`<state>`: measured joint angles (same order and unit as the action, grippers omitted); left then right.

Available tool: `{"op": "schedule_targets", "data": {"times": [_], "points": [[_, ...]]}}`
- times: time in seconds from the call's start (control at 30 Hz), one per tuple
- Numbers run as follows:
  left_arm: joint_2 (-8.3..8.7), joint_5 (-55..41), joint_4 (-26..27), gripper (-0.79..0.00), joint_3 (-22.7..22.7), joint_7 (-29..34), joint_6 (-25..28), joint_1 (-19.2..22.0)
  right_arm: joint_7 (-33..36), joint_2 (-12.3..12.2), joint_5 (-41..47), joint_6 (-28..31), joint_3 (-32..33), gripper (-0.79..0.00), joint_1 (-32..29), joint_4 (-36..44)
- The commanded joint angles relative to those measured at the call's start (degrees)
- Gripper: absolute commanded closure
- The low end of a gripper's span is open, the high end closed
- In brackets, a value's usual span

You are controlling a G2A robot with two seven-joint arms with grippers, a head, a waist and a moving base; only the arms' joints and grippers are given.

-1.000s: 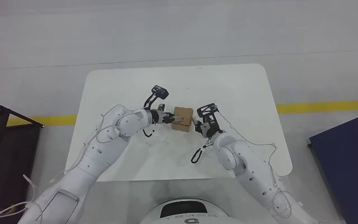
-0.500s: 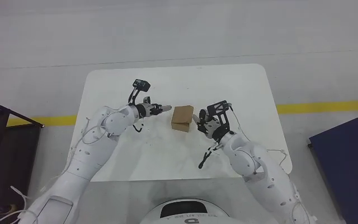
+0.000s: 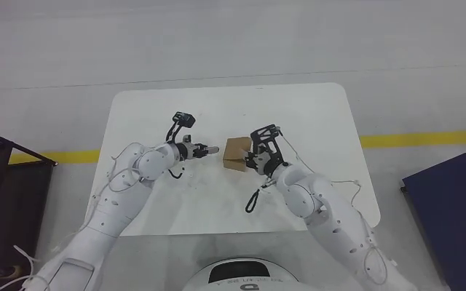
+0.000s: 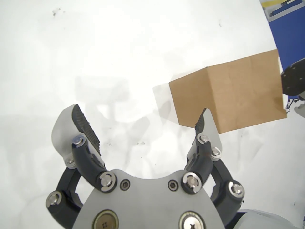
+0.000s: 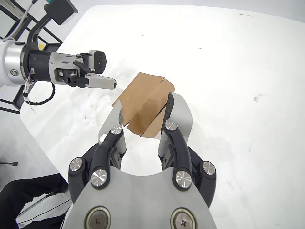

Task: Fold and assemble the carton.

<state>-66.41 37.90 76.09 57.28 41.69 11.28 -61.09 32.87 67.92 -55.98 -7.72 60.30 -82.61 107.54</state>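
Observation:
A small brown carton point(image 3: 237, 153) stands folded into a box at the middle of the white table point(image 3: 306, 116). My left gripper point(image 3: 211, 150) is a short way off the carton's left side, open with nothing between its fingers point(image 4: 87, 129). From its wrist the carton point(image 4: 228, 98) shows two closed side walls. My right gripper point(image 3: 253, 157) is at the carton's right edge. Its fingers point(image 5: 177, 110) stand partly apart over the near corner of the carton point(image 5: 145, 96), whose top flaps meet along a slit. I cannot make out contact. The left gripper point(image 5: 106, 72) faces it across the carton.
A black rack point(image 3: 14, 174) stands on the floor off the table's left side, and a blue block point(image 3: 437, 196) off its right. Bare tabletop lies all around the carton, with wide room toward the far edge.
A second ago both grippers were against the carton. The left drew back to the left and stays off it. The right pulled away, then returned to the carton's right edge.

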Motion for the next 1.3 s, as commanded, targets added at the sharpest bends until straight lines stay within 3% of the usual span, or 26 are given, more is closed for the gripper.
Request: {"op": "schedule_targets", "data": {"times": [0.0,0.47,0.57,0.63,0.9,1.13,1.17,1.2,1.23,1.27], "points": [[-0.1,0.25,-0.05,-0.785,-0.28,-0.13,-0.02,0.16,0.72,0.22,-0.59,-0.7,-0.86,-0.391,0.84,-0.4],[-0.85,-0.21,-0.69,-0.785,-2.3,-0.28,1.05,0.73,3.16,1.83,-2.0,-2.39,-6.18,-0.342,4.81,-2.76],[-0.87,-0.28,-0.59,-0.785,-2.19,-0.4,1.21,0.76,3.17,2.05,-1.92,-2.65,-6.44,-0.209,5.14,-3.19],[-0.84,-0.26,-0.53,-0.785,-1.99,-0.49,1.31,0.68,2.98,2.13,-1.66,-2.86,-6.22,0.0,5.05,-3.28],[-0.67,0.23,0.29,-0.785,-1.23,-0.92,1.34,0.03,3.14,2.2,0.61,-3.72,-4.42,0.0,3.64,-3.2],[-0.5,-0.19,1.46,-0.785,-0.29,-1.04,1.54,-0.61,2.12,2.42,7.95,-3.13,-1.88,0.0,2.63,-3.09],[-0.46,-0.3,1.56,-0.785,-0.07,-1.03,1.6,-0.65,1.54,2.42,9.31,-2.65,-1.25,-0.234,2.39,-3.04],[-0.42,-0.64,1.63,-0.785,0.22,-1.07,1.67,-0.76,0.96,2.38,10.36,-2.2,-0.56,-0.73,2.05,-3.01],[-0.37,-0.97,1.77,-0.785,0.53,-1.15,1.79,-0.86,0.56,2.32,11.25,-1.52,0.08,-0.785,1.67,-2.88],[-0.3,-1.33,1.9,-0.785,0.92,-1.11,1.9,-0.99,-0.26,2.24,12.4,-0.81,1.02,-0.785,1.14,-2.62]]}}
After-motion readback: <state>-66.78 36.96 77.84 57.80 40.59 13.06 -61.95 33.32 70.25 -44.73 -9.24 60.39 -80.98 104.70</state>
